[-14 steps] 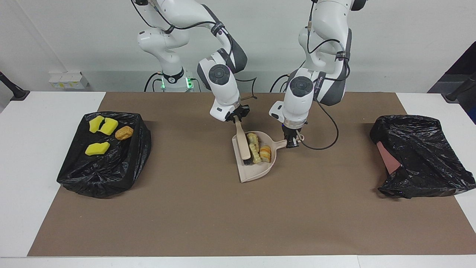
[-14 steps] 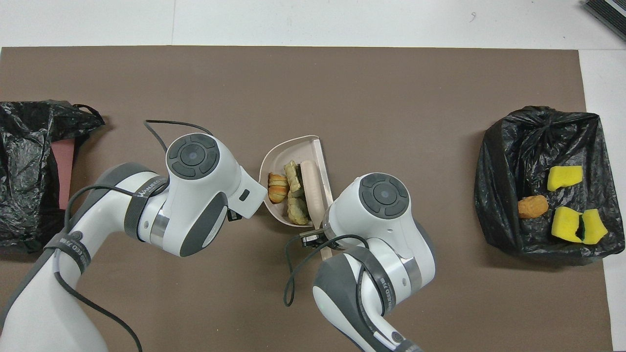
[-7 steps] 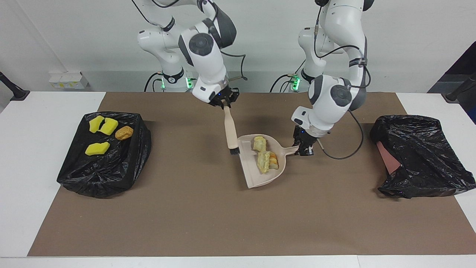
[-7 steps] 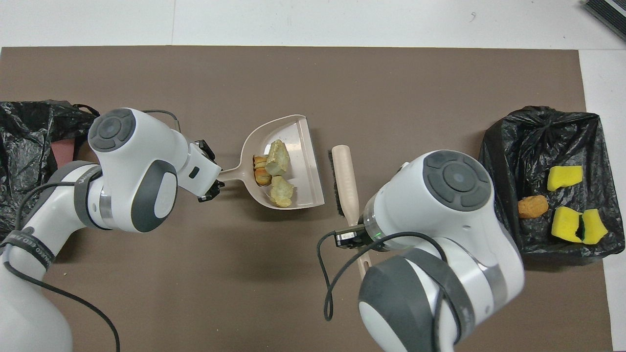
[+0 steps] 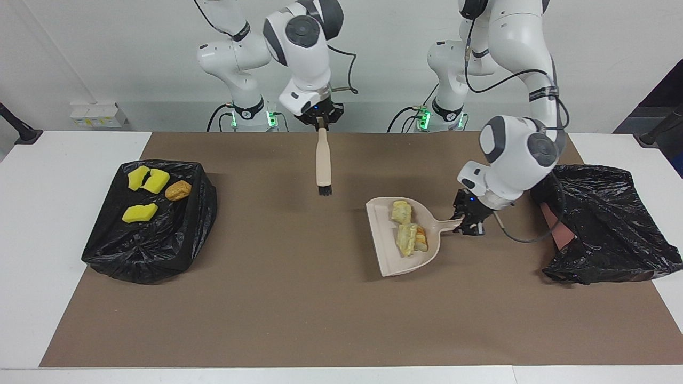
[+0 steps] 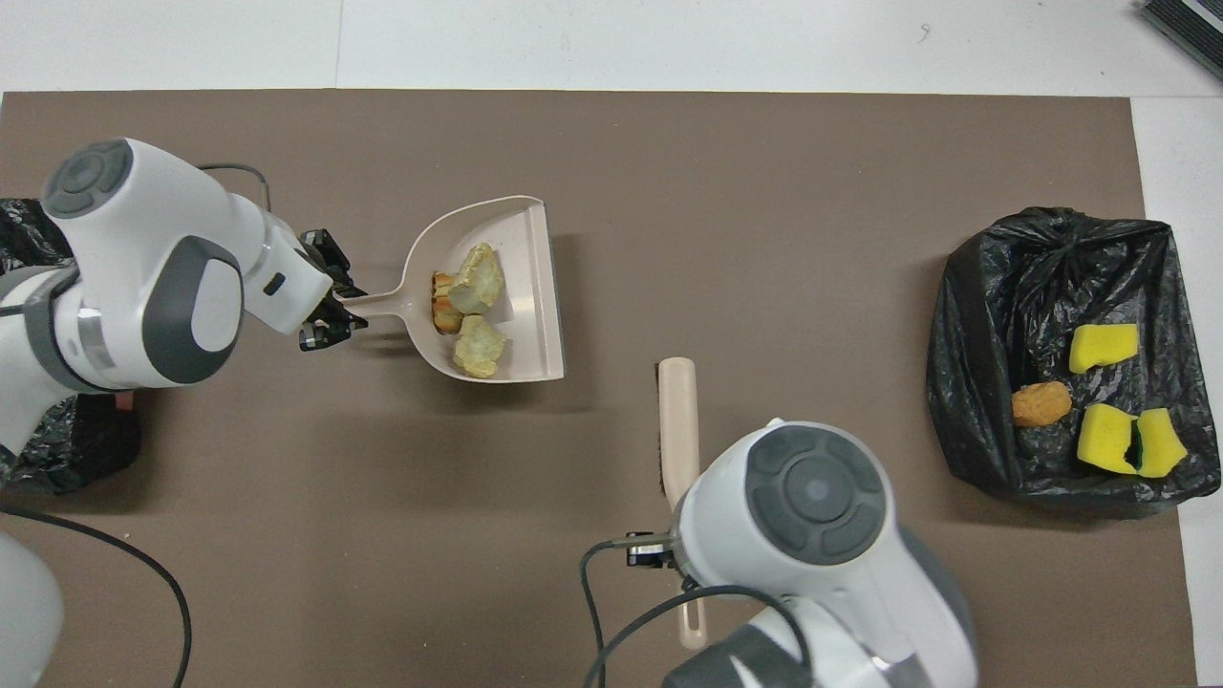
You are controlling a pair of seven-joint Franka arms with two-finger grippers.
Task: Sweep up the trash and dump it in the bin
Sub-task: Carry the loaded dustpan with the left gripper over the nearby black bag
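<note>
My left gripper (image 5: 466,223) is clamped on the dustpan (image 5: 401,255) handle with the trash (image 5: 407,233) swept in, my right gripper (image 5: 320,120) is clamped on the brush (image 5: 323,162), and I think only dumping into the bin (image 5: 613,224) is left.

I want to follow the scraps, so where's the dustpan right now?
The dustpan is raised over the brown mat, held by its handle in the left gripper, toward the left arm's end of the table and beside the black bag there; scraps lie in it.

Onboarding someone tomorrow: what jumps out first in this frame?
The left claw holds a beige dustpan loaded with pastry-like scraps, raised beside the black-bagged bin at the left arm's end. The right claw dangles a brush above the mat. Yellow sponge chunks lie on another black bag at the right arm's end.
</note>
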